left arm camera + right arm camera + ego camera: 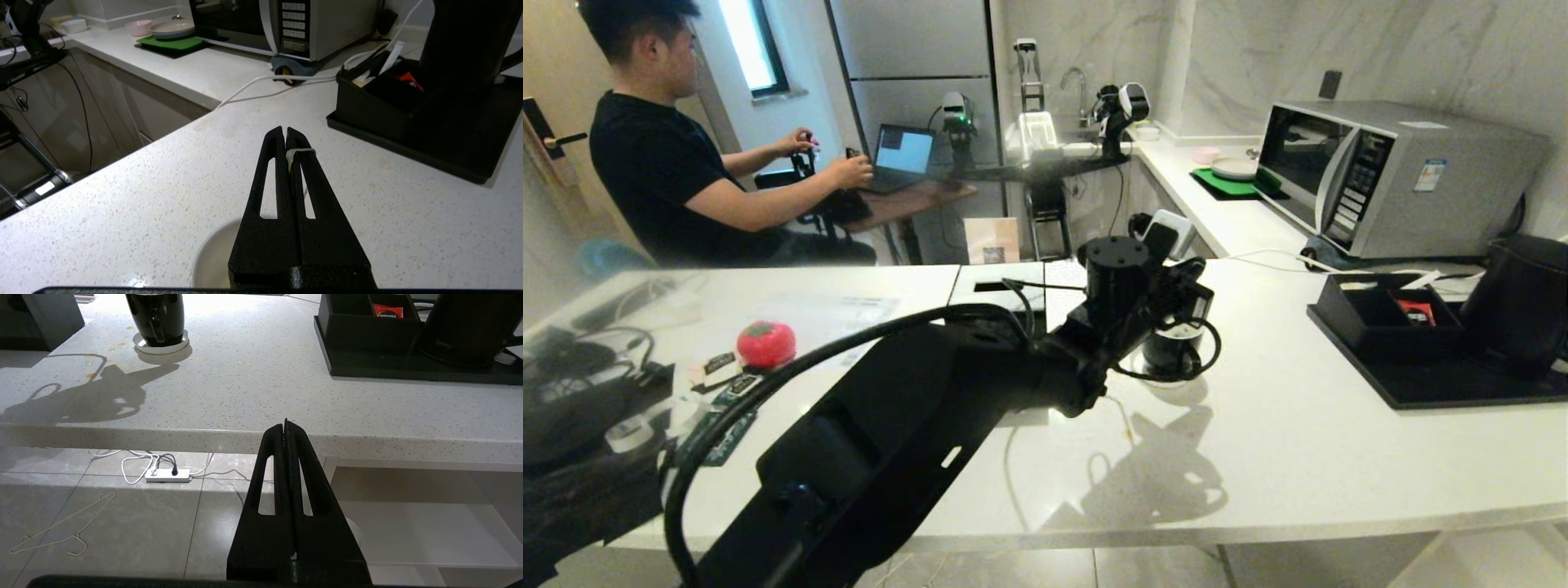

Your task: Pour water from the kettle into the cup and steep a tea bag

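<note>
Cup [1172, 353] mid-counter; kettle [1521, 304] far right — apparently on a tray [1437, 388].

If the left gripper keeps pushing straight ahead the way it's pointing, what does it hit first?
Probably the black tray with its organizer box. The left gripper, shut on nothing, aims over bare countertop slightly left of the box corner, so it might just pass. Depth is unclear.

surface: white speckled counter [1258, 457] | centre: cup [1172, 351] on saucer [161, 346] | right: black tray [1462, 388] bearing kettle [1523, 302] | far right: microwave [1396, 175] | left: red ball [765, 343]
</note>
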{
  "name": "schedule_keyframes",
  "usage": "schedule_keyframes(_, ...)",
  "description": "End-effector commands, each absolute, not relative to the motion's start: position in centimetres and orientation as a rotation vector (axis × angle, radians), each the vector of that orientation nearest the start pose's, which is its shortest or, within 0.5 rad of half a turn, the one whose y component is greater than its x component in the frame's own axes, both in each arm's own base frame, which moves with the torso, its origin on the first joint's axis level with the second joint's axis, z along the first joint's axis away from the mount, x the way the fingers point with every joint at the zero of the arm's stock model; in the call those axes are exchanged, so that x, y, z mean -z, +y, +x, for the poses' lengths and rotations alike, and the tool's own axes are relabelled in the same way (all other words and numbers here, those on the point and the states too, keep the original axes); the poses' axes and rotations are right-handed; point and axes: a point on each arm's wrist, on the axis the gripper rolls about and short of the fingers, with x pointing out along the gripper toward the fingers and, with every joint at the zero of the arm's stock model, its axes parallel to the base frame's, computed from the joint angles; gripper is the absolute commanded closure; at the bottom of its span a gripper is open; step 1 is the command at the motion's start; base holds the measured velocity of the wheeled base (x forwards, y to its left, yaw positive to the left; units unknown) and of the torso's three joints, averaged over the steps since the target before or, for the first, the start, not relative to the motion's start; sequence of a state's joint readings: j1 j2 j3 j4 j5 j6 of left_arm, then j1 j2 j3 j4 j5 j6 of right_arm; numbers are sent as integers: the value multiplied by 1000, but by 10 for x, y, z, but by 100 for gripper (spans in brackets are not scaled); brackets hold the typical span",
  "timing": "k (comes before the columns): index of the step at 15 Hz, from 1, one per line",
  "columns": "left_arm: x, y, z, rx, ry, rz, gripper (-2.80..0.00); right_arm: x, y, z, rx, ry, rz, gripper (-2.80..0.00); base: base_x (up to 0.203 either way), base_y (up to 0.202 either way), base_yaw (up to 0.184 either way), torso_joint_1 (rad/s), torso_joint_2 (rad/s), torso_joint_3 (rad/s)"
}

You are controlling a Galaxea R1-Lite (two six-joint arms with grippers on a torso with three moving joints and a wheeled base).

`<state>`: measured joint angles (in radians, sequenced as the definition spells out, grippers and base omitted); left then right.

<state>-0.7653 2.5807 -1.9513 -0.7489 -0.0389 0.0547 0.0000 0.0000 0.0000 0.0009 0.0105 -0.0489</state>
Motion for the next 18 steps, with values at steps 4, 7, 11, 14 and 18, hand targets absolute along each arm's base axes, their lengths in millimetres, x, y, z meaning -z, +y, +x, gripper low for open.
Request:
schedule_keyframes(4, -108, -380, 393, 802, -120, 15, 0, -75, 0, -23, -11, 0, -50, 0, 0, 0, 0, 0, 0, 0)
schedule_keyframes(7, -104, -380, 393, 802, -113, 17, 0, -75, 0, -23, -11, 0, -49, 0, 0, 0, 0, 0, 0, 0)
schedule_keyframes(11, -102, -378, 395, 800, -114, 16, 0, -75, 0, -23, -11, 0, -49, 0, 0, 0, 0, 0, 0, 0)
schedule_keyframes(14, -112, -376, 394, 797, -131, 9, 0, -75, 0, -23, -11, 0, -51, 0, 0, 0, 0, 0, 0, 0)
schedule_keyframes(18, -138, -372, 389, 794, -167, -6, 0, -75, 0, -23, -11, 1, -49, 0, 0, 0, 0, 0, 0, 0)
